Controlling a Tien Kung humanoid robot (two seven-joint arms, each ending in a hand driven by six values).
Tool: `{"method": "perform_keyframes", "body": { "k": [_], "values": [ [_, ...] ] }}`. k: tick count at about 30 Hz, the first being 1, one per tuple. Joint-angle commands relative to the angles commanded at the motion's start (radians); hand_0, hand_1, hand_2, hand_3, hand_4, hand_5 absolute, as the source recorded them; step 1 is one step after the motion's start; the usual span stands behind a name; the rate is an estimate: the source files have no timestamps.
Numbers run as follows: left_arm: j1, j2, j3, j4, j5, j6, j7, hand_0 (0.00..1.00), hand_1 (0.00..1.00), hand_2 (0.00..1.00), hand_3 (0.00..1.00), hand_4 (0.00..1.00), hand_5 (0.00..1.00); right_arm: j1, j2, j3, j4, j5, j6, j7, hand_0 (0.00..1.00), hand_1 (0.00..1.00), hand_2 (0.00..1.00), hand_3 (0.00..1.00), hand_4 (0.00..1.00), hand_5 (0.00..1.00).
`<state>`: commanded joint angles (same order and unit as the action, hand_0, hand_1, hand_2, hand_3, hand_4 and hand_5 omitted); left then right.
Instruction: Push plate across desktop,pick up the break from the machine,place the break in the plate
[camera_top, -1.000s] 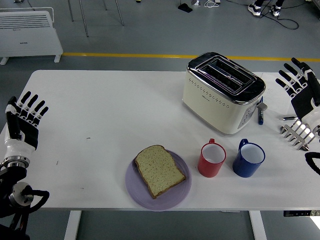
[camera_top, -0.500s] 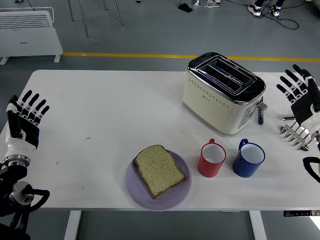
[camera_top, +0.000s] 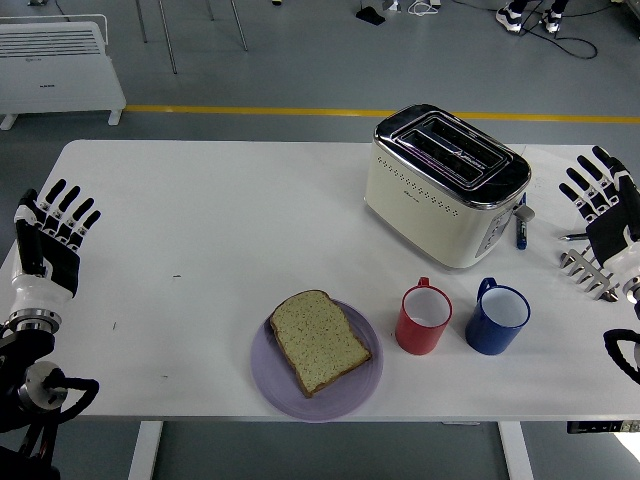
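Observation:
A slice of bread (camera_top: 318, 341) lies flat on a purple plate (camera_top: 364, 381) near the table's front edge, left of the mugs. The cream and chrome toaster (camera_top: 445, 183) stands at the back right with its slots showing no bread. My left hand (camera_top: 50, 235) is held up at the table's left edge, fingers spread, holding nothing. My right hand (camera_top: 603, 200) is held up at the right edge, fingers spread, holding nothing, well right of the toaster.
A red mug (camera_top: 424, 319) and a blue mug (camera_top: 497, 318) stand side by side right of the plate. A blue pen (camera_top: 521, 229) lies beside the toaster. A metal rack (camera_top: 590, 270) sits at the right edge. A white heater (camera_top: 58, 65) stands on the floor behind.
My right hand has drifted right and slightly down toward the table's right edge. The left hand, plate and bread have not moved.

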<state>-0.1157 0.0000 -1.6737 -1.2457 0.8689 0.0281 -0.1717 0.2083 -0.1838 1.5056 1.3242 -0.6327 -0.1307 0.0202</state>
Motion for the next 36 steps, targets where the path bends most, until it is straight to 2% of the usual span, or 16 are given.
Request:
{"method": "perform_keyframes", "body": {
  "k": [36],
  "values": [
    [0.021,0.0,0.014,0.005,-0.001,0.001,0.002,0.771,0.799,0.856,0.831,0.58,0.998,-0.036,0.007,0.012,-0.032,0.001,0.011,-0.006,0.821,0.783,0.787,0.781,0.483,0.536]
  ]
}}
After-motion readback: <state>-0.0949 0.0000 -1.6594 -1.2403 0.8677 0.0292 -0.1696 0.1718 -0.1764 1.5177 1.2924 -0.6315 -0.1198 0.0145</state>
